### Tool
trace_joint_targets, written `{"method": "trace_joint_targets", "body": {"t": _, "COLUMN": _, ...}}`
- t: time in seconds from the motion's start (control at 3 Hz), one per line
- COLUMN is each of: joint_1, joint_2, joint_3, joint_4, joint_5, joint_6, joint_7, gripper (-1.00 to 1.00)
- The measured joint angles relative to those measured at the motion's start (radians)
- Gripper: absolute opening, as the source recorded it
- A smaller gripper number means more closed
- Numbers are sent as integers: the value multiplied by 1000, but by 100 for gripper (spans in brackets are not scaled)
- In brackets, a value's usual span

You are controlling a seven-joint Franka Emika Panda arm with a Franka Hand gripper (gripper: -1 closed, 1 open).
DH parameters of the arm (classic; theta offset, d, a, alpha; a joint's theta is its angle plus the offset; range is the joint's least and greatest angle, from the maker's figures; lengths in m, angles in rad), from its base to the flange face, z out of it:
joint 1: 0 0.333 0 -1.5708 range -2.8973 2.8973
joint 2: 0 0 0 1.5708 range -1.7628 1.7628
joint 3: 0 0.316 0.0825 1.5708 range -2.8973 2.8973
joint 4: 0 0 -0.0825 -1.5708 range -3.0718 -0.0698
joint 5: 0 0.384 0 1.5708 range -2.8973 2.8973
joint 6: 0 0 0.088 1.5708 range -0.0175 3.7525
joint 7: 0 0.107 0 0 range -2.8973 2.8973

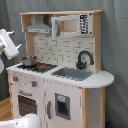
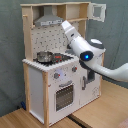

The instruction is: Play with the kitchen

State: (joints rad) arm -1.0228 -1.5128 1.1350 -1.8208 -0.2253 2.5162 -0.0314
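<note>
The kitchen (image 1: 65, 95) is a tall white and light-wood toy, visible in both exterior views, with a grey hood (image 1: 39, 24), a microwave cabinet (image 1: 72, 25), a black faucet (image 1: 85, 59) and a sink (image 1: 74, 74). A metal pot (image 1: 29, 61) stands on the stovetop (image 1: 44, 66). My gripper (image 1: 16, 47) hovers at the first exterior view's left edge, beside the kitchen well above pot height. In the second exterior view the kitchen (image 2: 50, 90) is partly hidden by my white arm (image 2: 82, 50), which covers the sink side, and the gripper (image 2: 66, 25) reaches up near the hood (image 2: 50, 20), above the pot (image 2: 45, 56).
A grey curtain (image 1: 116, 50) hangs behind the kitchen. The upper cabinet door (image 2: 98, 11) stands open in the second exterior view. The oven door (image 2: 62, 95) is closed. Wooden flooring (image 2: 95, 119) lies in front. A white arm part (image 1: 25, 122) fills the first exterior view's bottom left.
</note>
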Motion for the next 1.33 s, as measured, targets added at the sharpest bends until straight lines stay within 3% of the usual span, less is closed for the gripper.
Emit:
{"method": "trace_joint_targets", "body": {"t": 0.67, "joint_1": 93, "joint_2": 0, "joint_3": 172, "joint_4": -16, "joint_5": -53, "joint_6": 60, "joint_7": 15, "gripper": 100}}
{"method": "trace_joint_targets", "body": {"t": 1.33, "joint_1": 187, "joint_2": 0, "joint_3": 286, "joint_4": -135, "joint_5": -82, "joint_6": 147, "joint_7": 110, "gripper": 100}}
